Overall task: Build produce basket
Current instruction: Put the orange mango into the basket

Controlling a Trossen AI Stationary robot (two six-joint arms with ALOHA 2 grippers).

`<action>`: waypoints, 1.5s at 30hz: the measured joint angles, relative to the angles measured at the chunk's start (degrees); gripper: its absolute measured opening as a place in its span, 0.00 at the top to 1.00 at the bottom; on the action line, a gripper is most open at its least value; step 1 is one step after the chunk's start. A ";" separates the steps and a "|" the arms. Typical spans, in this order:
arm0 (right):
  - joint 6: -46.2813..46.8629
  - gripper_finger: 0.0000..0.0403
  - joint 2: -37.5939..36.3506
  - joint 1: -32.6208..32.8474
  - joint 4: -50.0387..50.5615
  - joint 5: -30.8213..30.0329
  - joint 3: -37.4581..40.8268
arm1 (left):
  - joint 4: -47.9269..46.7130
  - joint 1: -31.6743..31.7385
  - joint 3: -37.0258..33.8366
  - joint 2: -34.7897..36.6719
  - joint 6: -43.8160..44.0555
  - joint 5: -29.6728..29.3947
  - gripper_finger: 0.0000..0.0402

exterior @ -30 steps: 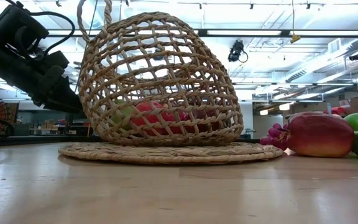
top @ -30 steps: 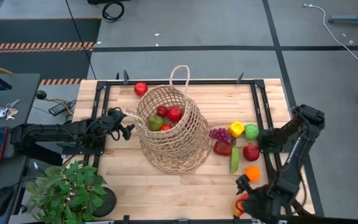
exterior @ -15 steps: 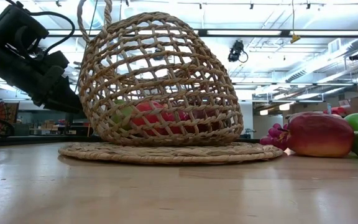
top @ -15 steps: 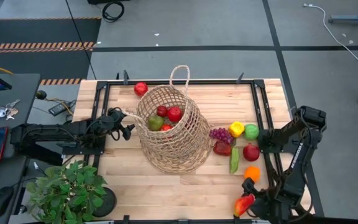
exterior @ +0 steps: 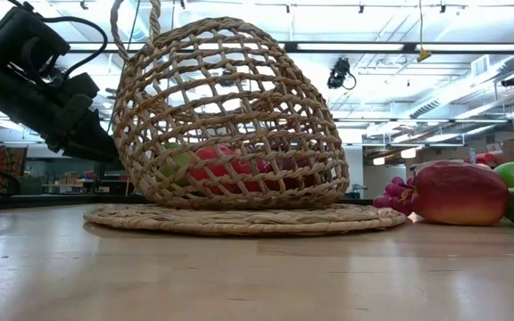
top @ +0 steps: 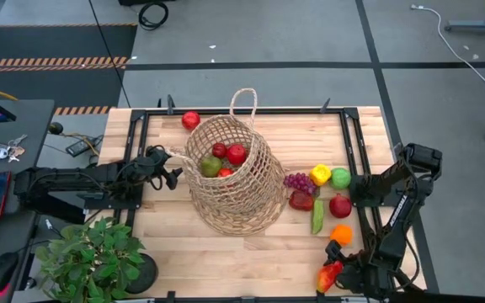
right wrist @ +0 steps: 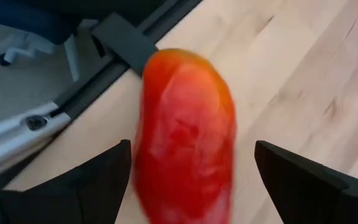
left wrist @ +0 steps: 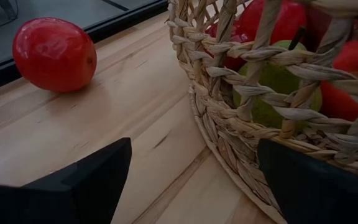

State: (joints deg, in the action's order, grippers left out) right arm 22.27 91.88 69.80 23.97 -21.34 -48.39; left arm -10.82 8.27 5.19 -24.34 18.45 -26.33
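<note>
The tan wicker basket (top: 230,172) leans on its side at mid-table and holds a green apple (top: 210,167) and red apples (top: 237,153). My left gripper (top: 173,174) is open at the basket's left rim, with the lower wall (left wrist: 229,124) ahead between its fingers. A red tomato (left wrist: 55,53) lies beyond it on the table. My right gripper (top: 337,268) is open at the near right edge. Its fingers stand on either side of the red-yellow mango (right wrist: 185,130), which lies on the table (right wrist: 303,81). My left gripper has one finger (left wrist: 316,180) close against the basket's lower wall (left wrist: 253,155), and I cannot tell whether it touches. My right gripper comes at the mango from above, with a narrow gap showing beside each finger, and I cannot tell whether either one touches.
Loose produce lies right of the basket: purple grapes (top: 297,180), yellow pepper (top: 320,174), green apple (top: 340,178), a red piece (top: 301,200), red apple (top: 340,206), a green piece (top: 317,216), orange (top: 342,234). A potted plant (top: 91,257) stands at the near left corner.
My right gripper has shifted a little toward the table's right edge over the mango. The mango lies as before and now shows more because the gripper covers less of it. The left arm and the basket have kept still.
</note>
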 joint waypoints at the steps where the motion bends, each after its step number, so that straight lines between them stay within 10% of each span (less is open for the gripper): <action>1: -0.14 0.15 0.00 0.00 -0.39 -0.04 0.60 | -0.01 0.00 0.00 0.01 0.01 0.01 0.11; 45: 10.89 0.27 -0.09 -7.60 -0.32 -1.03 0.76 | 0.00 0.00 0.00 0.01 -0.01 0.01 0.11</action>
State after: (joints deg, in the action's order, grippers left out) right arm 33.16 91.79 62.20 23.65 -22.37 -47.63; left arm -10.82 8.27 5.19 -24.34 18.45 -26.32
